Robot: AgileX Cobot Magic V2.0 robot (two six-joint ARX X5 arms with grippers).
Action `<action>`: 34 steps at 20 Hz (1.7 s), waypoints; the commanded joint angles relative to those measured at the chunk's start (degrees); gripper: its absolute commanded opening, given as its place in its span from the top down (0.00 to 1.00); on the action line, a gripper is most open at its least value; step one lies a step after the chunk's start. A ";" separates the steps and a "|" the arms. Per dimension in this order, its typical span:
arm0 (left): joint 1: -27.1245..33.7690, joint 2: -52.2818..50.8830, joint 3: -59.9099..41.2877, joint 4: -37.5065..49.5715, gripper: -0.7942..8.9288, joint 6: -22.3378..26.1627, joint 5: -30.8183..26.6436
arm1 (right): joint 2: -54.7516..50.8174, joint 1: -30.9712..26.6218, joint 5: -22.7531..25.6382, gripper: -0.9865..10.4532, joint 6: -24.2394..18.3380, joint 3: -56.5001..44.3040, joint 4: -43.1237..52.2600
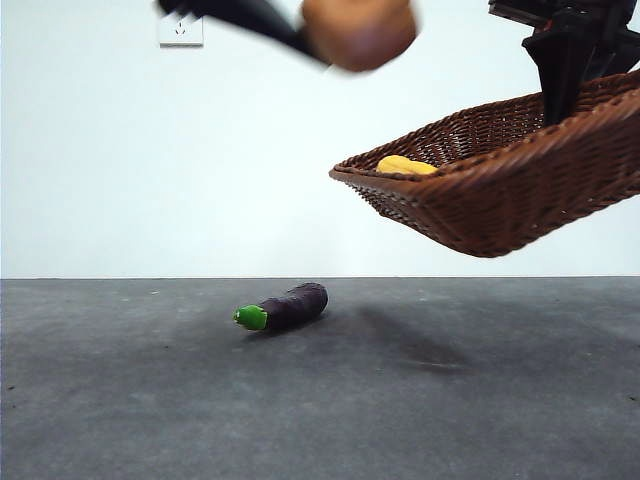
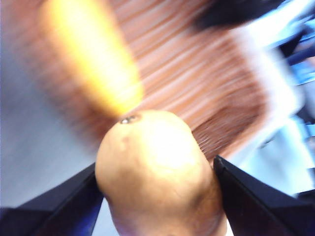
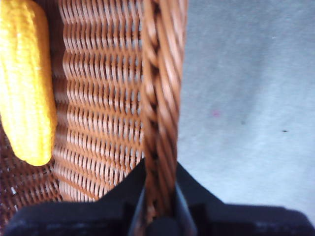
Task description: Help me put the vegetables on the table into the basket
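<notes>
Basket (image 1: 500,200) hangs above the table (image 1: 320,400), corn (image 1: 405,165) inside; potato (image 1: 358,32) at its ten o'clock, seemingly higher; eggplant (image 1: 285,307) on the table at its seven o'clock.

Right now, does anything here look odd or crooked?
Yes: the basket hangs tilted in the air, pinched at its rim by the right gripper, with the corn lying inside near its low end.
</notes>
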 commanded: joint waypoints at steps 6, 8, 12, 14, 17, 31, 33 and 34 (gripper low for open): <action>-2.56 5.55 -0.26 3.32 0.92 1.44 -1.88 | -0.22 3.72 -7.26 0.92 1.20 -0.37 0.09; -2.62 6.62 -0.26 3.32 0.92 1.44 -1.86 | -0.22 5.29 -7.26 0.92 1.29 -0.37 0.20; -2.78 6.93 -0.26 3.26 0.75 1.05 -1.90 | -0.22 8.26 -7.21 0.92 2.03 -0.37 1.42; -2.78 6.93 -0.26 3.28 0.43 0.61 -1.88 | -0.22 9.11 -6.99 0.92 2.29 -0.37 2.14; -2.75 6.93 0.07 3.21 0.40 1.22 -1.33 | -0.22 9.40 -6.69 0.92 2.25 -0.37 2.10; 7.43 9.62 18.93 -27.87 0.40 21.64 -16.33 | -0.22 -2.23 2.03 0.92 1.62 -0.37 0.22; 11.06 12.13 18.93 -27.56 0.40 23.85 -12.87 | -0.22 -4.87 2.05 0.92 1.57 -0.37 -0.70; 12.26 13.81 18.93 -27.04 0.40 24.85 -12.76 | -0.22 -5.90 2.05 0.92 1.20 -0.37 -1.18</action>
